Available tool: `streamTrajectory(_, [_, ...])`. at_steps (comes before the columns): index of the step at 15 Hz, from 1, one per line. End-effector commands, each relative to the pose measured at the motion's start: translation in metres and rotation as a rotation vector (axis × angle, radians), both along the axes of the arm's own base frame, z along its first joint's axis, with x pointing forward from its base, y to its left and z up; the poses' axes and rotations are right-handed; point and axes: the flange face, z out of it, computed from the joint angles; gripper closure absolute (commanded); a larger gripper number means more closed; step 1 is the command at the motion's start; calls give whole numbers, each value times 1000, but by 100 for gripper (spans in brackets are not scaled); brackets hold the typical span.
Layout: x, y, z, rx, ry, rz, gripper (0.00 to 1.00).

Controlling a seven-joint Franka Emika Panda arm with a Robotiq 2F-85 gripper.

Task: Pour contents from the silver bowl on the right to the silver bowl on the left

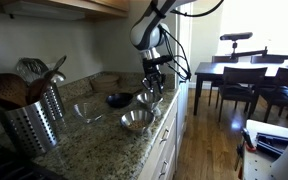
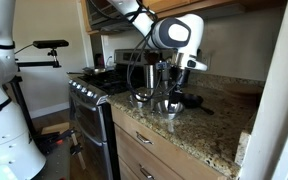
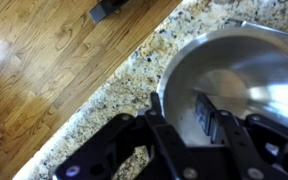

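My gripper [image 3: 179, 100] hangs low over a silver bowl [image 3: 234, 65] that sits on the speckled granite counter near its front edge. Its jaws straddle the bowl's near rim, one finger [image 3: 156, 108] outside the bowl and the other pad [image 3: 204, 115] inside, with a gap between pad and rim. The shiny inside that shows holds nothing I can make out. In both exterior views the gripper [image 1: 152, 82] [image 2: 170, 86] stands just above this bowl [image 1: 149, 98] [image 2: 170, 106]. Another silver bowl rests on the counter close by.
A dark frying pan [image 1: 118, 99] sits behind the silver ones. A perforated metal utensil holder [image 1: 34, 120] with wooden spoons stands at one end of the counter. A stove [image 2: 89, 95] adjoins the counter. Beyond the counter edge [image 3: 104, 100] lies wooden floor, with a dining table [image 1: 249, 72] and chairs.
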Motion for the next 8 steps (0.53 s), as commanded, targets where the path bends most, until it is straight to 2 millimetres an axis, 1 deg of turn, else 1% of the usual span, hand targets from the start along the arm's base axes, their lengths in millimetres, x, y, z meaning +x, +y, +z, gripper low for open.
streamTrajectory(1, [-6,3,2,0,-10,10,28])
streamTrajectory(4, [-6,5,5,-19,-9,15,8])
streamTrajectory(5, [-6,6,6,-24,-9,18,2])
streamTrajectory(6, [-6,8,7,-28,-9,22,0])
streamTrajectory(8, [-7,11,10,-37,-11,33,0])
